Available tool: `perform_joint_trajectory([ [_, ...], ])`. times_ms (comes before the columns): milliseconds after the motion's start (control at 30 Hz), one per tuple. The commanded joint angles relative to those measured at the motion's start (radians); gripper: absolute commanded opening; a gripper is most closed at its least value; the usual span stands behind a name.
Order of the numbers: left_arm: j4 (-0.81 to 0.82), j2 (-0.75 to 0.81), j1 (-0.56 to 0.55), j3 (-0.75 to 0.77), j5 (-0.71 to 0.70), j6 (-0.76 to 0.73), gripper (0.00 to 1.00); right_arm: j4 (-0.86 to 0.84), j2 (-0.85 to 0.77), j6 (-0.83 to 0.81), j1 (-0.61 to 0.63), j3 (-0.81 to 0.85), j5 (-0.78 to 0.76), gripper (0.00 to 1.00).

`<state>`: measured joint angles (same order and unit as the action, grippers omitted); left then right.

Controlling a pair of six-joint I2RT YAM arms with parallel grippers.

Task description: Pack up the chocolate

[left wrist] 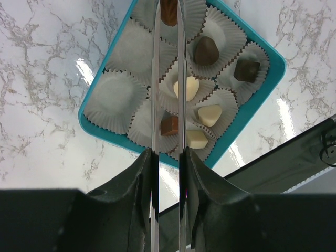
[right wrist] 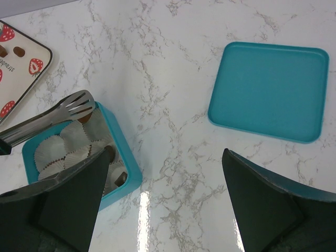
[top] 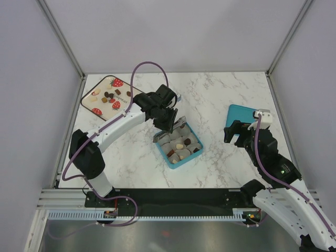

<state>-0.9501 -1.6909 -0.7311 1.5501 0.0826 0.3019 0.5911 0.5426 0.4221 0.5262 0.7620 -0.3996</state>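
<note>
Currently, you are mid-placement: one sweet is at the box and more are waiting.

- Left hand — partly closed, with its fingers pressing on the two blades of the metal tongs. It holds the tool, not a sweet directly.
- Tongs' tips: over the far corner of the teal box. A brown piece shows between the blades there. You cannot tell from these views whether it is pinched or already lying in its cup.
- Chocolate: six pieces sit in the box's paper cups, cream, light brown and dark. At least three cups on the box's other side are bare. The rest of the sweets lie on the strawberry-print tray at the far left of the counter, well apart from the box.
- Right hand: fingers spread wide with nothing between them, standing near the teal lid. The lid lies flat on the counter, right of the box.

Next move, as a judgement: let the tongs spring open so the brown piece drops squarely into its cup. Lift straight up so the blades do not catch the fluted paper. Then swing back to the tray for another piece. The lid should wait until the empty cups are filled.
</note>
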Motion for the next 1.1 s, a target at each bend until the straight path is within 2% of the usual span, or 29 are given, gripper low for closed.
perform_joint_trajectory([
  [0,0.050,-0.007,-0.007,-0.004,0.000,0.028,0.35,-0.011,-0.004,-0.003,0.000,0.023,-0.022,0.97],
  [467,0.050,-0.015,-0.008,0.001,-0.021,0.025,0.46,-0.011,-0.009,-0.003,0.000,0.023,-0.022,0.97],
  [667,0.044,0.002,-0.007,0.014,-0.056,0.017,0.47,-0.011,-0.007,-0.002,0.000,0.028,-0.022,0.97],
  [833,-0.033,0.014,-0.005,0.132,-0.159,0.006,0.46,-0.011,-0.003,-0.003,0.000,0.036,-0.015,0.97],
  [933,-0.062,0.013,0.018,0.198,-0.202,-0.004,0.45,-0.011,-0.003,0.000,0.000,0.039,-0.008,0.97],
  [1067,-0.075,0.019,0.137,0.212,-0.199,0.000,0.45,-0.011,-0.006,0.000,0.000,0.037,-0.002,0.97],
])
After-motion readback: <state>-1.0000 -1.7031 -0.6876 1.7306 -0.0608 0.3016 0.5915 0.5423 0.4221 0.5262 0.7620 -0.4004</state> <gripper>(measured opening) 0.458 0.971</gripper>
